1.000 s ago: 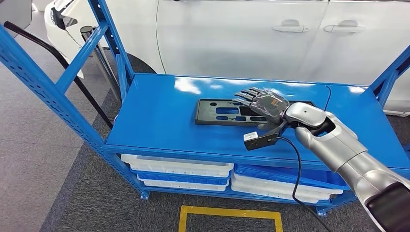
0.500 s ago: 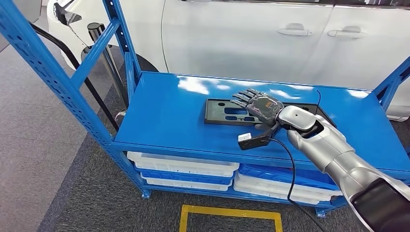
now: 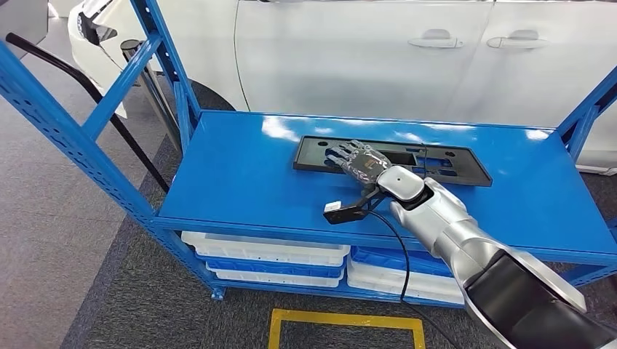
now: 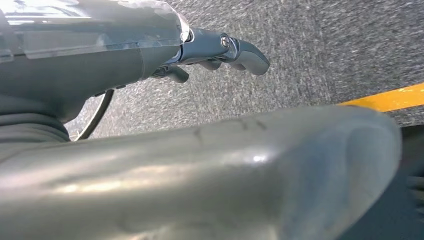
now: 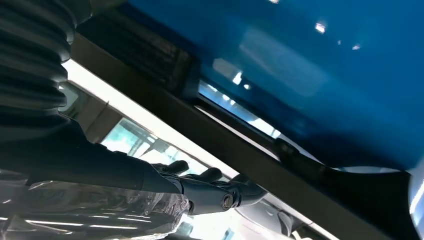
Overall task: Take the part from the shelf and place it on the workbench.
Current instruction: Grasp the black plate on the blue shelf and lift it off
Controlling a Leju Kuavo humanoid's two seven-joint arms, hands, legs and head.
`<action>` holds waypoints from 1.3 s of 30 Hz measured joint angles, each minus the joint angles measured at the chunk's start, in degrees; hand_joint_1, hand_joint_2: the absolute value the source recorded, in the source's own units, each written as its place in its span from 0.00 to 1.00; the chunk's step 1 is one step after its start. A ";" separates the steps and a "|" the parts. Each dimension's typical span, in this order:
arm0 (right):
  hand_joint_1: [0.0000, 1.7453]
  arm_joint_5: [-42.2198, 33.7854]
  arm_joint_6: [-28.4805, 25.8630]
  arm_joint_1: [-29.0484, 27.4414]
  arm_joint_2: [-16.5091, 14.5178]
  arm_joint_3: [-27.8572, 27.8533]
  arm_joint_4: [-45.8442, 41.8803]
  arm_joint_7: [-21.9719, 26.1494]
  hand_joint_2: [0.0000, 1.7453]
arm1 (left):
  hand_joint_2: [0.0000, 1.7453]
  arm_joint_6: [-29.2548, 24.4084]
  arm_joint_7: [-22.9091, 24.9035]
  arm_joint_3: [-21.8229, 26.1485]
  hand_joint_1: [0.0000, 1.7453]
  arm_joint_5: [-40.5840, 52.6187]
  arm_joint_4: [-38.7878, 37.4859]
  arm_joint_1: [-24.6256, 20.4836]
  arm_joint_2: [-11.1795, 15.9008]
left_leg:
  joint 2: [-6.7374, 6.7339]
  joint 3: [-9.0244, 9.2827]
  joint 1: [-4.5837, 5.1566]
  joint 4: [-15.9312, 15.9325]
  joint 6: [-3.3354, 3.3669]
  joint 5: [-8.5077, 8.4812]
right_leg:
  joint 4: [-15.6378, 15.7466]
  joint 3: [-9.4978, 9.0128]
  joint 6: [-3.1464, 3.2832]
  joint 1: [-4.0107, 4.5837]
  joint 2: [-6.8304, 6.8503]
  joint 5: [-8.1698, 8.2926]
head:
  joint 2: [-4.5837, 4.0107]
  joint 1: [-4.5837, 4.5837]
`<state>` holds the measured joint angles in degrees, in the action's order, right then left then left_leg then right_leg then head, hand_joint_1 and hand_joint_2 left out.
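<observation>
A flat black part (image 3: 445, 164) with several cut-outs lies on the top of the blue shelf (image 3: 240, 174), toward its back. My right hand (image 3: 356, 160) reaches over the part's left portion with its fingers stretched out and apart, low on or just above it, gripping nothing. In the right wrist view the dark fingers (image 5: 220, 191) lie along the part's black edge (image 5: 235, 150), with the blue shelf surface (image 5: 310, 75) beyond. My left hand (image 4: 215, 50) hangs over grey carpet with its fingers loosely bent and nothing in it.
A white car (image 3: 364, 58) stands right behind the shelf. Blue uprights (image 3: 73, 138) frame the shelf's left and right sides. White trays (image 3: 269, 251) sit on the level below. A yellow floor marking (image 3: 345, 320) lies in front.
My right hand has moved left along the part and lower, from its middle to its left portion. The head camera swung aside and back.
</observation>
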<state>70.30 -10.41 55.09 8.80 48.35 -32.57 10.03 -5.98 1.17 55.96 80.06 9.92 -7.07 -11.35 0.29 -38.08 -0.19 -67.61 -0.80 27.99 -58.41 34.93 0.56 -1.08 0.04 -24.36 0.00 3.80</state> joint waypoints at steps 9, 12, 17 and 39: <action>0.00 -0.68 0.26 2.18 -2.98 0.48 5.17 0.47 1.00 | 0.00 -0.21 -0.10 -0.18 0.00 -0.38 0.00 -0.15 -0.11 | 0.01 4.55 -0.04 10.41 2.66 -3.76 | -5.21 2.43 -2.33 0.22 -0.09 -3.31 | 0.00 0.00; 0.00 -0.37 -0.19 2.45 -3.76 0.53 6.81 -0.07 1.00 | 0.00 -0.13 0.35 -0.28 0.00 -0.13 0.00 -0.03 -0.13 | 0.01 4.50 0.06 10.39 2.91 -3.74 | -15.80 7.39 -2.70 0.22 -0.08 -7.51 | 0.00 0.00; 1.00 0.62 -2.85 3.06 -4.79 0.61 8.68 -2.08 1.00 | 0.00 -0.08 0.57 -0.33 0.00 0.14 0.00 0.15 -0.15 | 0.21 4.33 0.21 9.52 2.31 -3.23 | -2.97 1.29 -2.02 0.35 -0.07 -0.50 | 0.00 0.01; 0.99 0.70 -4.61 5.08 -7.14 -0.05 11.39 -1.79 1.00 | 0.00 -0.58 0.52 -0.32 0.00 -0.63 0.02 -0.03 0.29 | -0.02 4.67 -0.22 10.42 2.42 -3.91 | -3.01 0.91 -2.41 0.23 -0.35 -2.43 | 0.00 0.00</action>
<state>71.00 -15.02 60.17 1.66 48.29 -21.18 8.25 -6.56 1.69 55.65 79.43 9.94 -7.10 -11.06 0.26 -33.40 -0.41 -57.19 1.62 24.08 -61.42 35.84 -1.85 -0.85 -0.31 -26.80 0.00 3.80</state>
